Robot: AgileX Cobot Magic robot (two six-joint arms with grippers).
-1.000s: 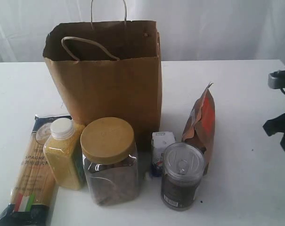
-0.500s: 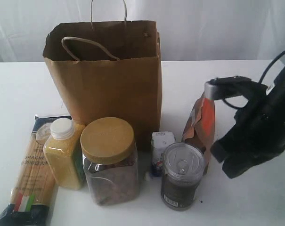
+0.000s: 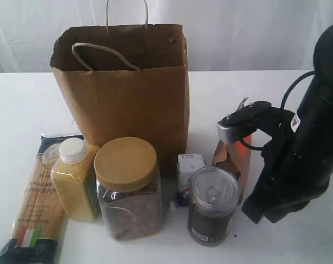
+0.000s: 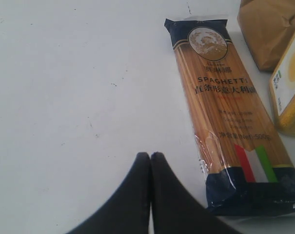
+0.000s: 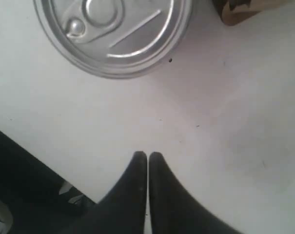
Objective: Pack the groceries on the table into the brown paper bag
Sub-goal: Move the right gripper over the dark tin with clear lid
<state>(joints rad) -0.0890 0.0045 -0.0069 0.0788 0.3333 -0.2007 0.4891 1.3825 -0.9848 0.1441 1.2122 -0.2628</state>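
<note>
6 groceries sit in front of the bag [image 3: 127,93], none inside: 1 spaghetti packet [image 3: 37,206], 1 bottle [image 3: 74,187], 1 tan-lidded jar [image 3: 127,192], 1 dark jar [image 3: 212,209], 1 carton [image 3: 188,173], 1 pouch [image 3: 229,162]. The left gripper [image 4: 149,161] and right gripper [image 5: 147,158] are pinched shut, empty. To the bag's right, the right arm [image 3: 301,165] crowds the pouch and could topple it onto the carton.

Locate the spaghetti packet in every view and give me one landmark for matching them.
Exterior view: the spaghetti packet lies flat at the lower left of the picture.
Left wrist view: it lies flat, taking up much of the picture, label readable.
Right wrist view: not in it.
Landmark: the yellow-grain bottle stands beside the packet in both the exterior and left wrist views.
</note>
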